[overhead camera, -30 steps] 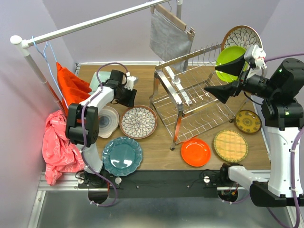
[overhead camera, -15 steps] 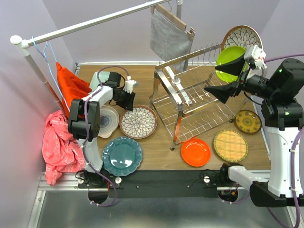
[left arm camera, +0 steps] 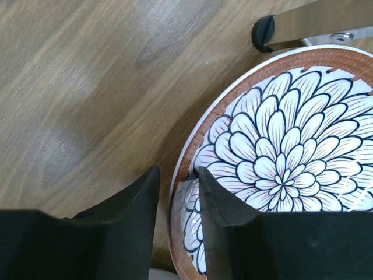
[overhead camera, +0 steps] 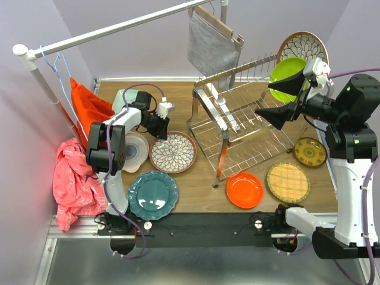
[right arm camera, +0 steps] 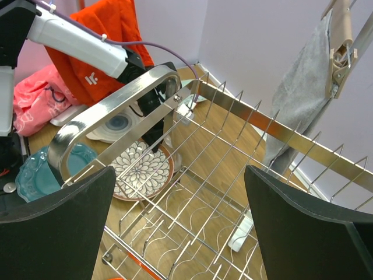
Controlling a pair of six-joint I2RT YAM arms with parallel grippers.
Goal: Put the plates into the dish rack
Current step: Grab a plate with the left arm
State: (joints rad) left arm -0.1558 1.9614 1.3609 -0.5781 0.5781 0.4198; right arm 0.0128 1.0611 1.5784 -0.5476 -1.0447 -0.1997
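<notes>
A brown-rimmed white floral plate lies flat on the table, left of the metal dish rack. My left gripper straddles its far-left rim, one finger on the wood and one over the plate, with small gaps still showing. My right gripper hangs wide open and empty above the rack. A lime green plate and a second floral plate stand upright at the rack's back right. Teal, orange, yellow woven, dark-yellow and white-grey swirl plates lie on the table.
A white clothes rail crosses the back, with a grey cloth on a hanger over the rack. Orange cloth and pink cloth lie at the left edge. The rack's leg foot stands just beyond the floral plate.
My left gripper has settled onto the floral plate's rim and its jaws have narrowed. The right arm has stayed in place.
</notes>
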